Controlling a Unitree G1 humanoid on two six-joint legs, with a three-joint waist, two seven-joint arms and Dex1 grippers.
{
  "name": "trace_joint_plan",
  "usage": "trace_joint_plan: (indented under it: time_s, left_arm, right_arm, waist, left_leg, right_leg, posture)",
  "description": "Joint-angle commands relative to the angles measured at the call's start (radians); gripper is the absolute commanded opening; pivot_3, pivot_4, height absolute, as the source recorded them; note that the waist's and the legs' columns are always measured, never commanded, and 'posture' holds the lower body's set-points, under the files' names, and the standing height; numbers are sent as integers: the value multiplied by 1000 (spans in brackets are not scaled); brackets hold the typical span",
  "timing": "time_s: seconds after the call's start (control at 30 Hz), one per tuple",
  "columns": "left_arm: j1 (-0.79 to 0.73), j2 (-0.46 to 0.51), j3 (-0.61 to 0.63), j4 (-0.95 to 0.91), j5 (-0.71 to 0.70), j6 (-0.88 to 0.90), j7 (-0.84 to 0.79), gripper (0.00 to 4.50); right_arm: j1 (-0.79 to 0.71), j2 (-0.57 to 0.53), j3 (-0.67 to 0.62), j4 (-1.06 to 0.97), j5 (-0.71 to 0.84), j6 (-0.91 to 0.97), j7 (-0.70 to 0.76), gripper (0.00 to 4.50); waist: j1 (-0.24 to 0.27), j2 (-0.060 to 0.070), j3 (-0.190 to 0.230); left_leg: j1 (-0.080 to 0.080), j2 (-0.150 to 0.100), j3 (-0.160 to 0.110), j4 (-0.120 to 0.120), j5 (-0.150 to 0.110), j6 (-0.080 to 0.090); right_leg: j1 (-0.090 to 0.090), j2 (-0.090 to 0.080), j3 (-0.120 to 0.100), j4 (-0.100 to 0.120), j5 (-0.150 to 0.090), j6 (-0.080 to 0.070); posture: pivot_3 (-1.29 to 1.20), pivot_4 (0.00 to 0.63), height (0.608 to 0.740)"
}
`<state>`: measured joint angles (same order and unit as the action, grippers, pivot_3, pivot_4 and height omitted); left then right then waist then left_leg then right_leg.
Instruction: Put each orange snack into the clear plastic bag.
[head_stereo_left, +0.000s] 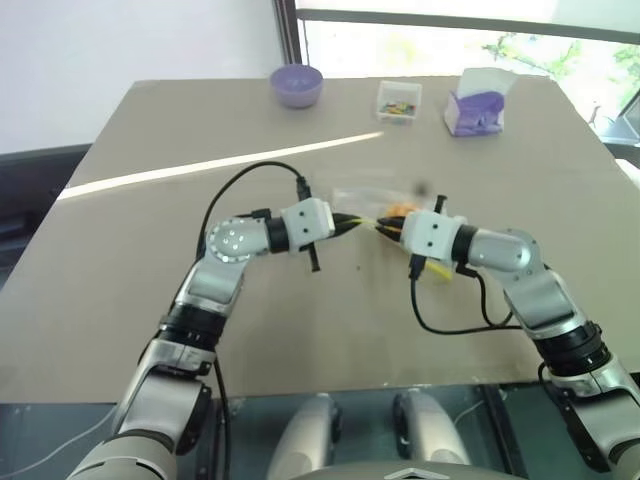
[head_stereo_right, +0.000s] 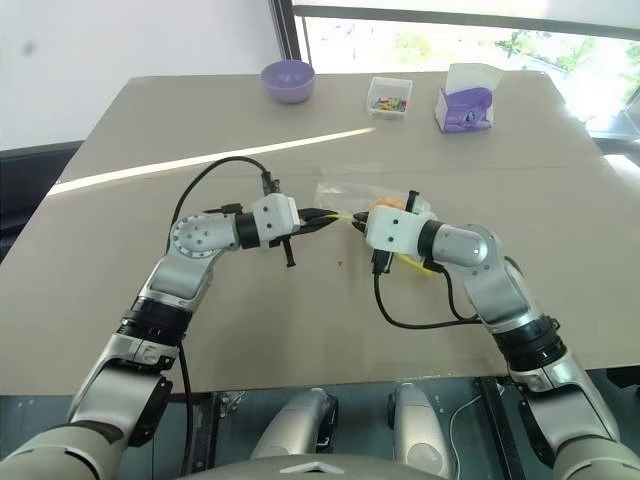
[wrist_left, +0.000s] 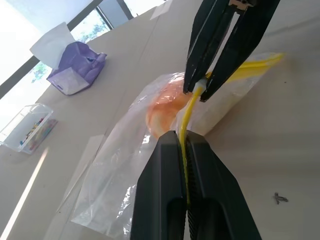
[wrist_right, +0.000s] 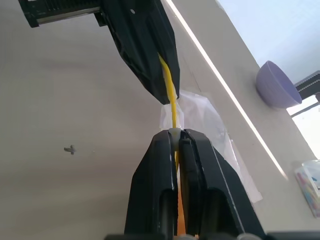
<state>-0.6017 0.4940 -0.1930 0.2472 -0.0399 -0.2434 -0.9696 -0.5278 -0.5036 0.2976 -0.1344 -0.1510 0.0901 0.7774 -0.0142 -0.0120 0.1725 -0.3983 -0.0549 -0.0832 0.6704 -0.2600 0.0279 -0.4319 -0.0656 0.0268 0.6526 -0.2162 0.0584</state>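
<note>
Over the middle of the table hangs the clear plastic bag (wrist_left: 112, 185), held by its yellow seal strip (wrist_left: 186, 114). My left gripper (head_stereo_left: 352, 222) is shut on one stretch of that strip. My right gripper (head_stereo_left: 385, 228) is shut on it a short way along, and the two sets of fingertips almost meet. An orange snack (wrist_left: 162, 107) shows through the film inside the bag, just behind the strip. The right wrist view looks along the right gripper (wrist_right: 176, 133) to the left gripper's fingers (wrist_right: 150, 60), with the strip taut between them.
Along the table's far edge stand a purple bowl (head_stereo_left: 296, 85), a small clear box of colourful bits (head_stereo_left: 398, 100) and a purple-and-white carton (head_stereo_left: 478, 103). A bright stripe of light (head_stereo_left: 220, 165) crosses the tabletop. Black cables loop beside both wrists.
</note>
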Motion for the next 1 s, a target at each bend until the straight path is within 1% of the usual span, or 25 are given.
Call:
trace_joint_plan:
  time_s: [0.03,0.53,1.0]
  left_arm:
    - [6,13,31,-9,-2,-8,26,66]
    - [4,11,38,19,-11,2,48,66]
    - [24,17,45,27,-11,4,67,66]
  right_arm:
    - [0,-30,-34,-1,-22,-4,-20,0]
    - [81,-128,-62,-19,-37,-15,-29,0]
    - [157,-235,-136,0,-20,6,-53,0]
  waist:
    - [0,0,0]
    - [0,0,0]
    - [1,0,0]
  left_leg:
    - [0,0,0,0,0,0]
    - [0,0,0,0,0,0]
    - [0,0,0,0,0,0]
  right_leg:
    - [0,0,0,0,0,0]
    - [0,0,0,0,0,0]
    - [0,0,0,1,0,0]
  posture:
    - [0,150,740]
    - [0,150,740]
    - [0,150,740]
